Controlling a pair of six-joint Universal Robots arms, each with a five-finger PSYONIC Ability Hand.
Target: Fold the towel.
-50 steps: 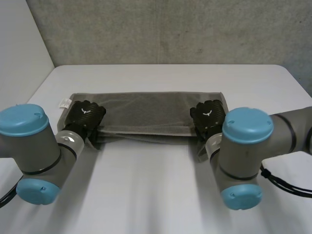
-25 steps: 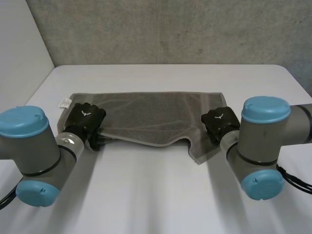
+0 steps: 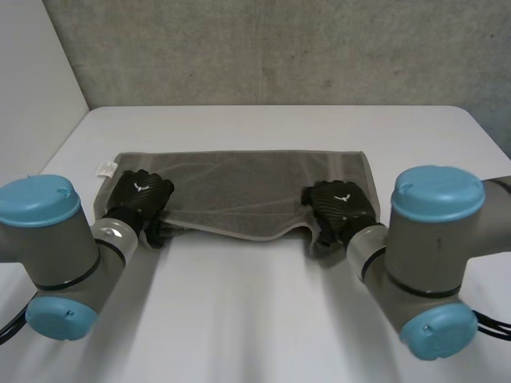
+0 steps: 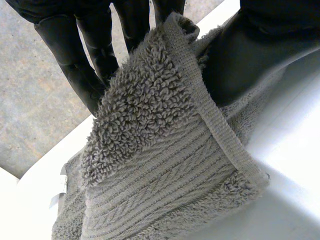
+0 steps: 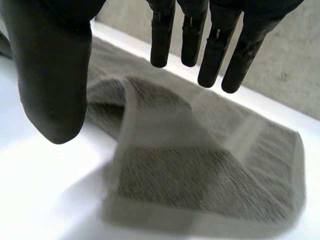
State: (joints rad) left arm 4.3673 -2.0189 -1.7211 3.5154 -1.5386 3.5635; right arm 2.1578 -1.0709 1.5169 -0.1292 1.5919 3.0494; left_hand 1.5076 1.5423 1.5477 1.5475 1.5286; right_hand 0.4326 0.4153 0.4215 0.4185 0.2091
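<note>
Across the white worktop (image 3: 263, 303) lies the grey towel (image 3: 239, 187), spread out with its near edge rumpled. At its near left corner the left robot hand (image 3: 142, 191) pinches a fold of cloth between fingers and thumb. Over the near right corner the right robot hand (image 3: 339, 206) hovers, fingers straight, gripping nothing.

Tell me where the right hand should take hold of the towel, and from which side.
Probably the towel's near-right corner, lying on the table below the open right hand. Come from the near edge, thumb under the hem, fingers on top, mirroring the left hand's pinch.
</note>
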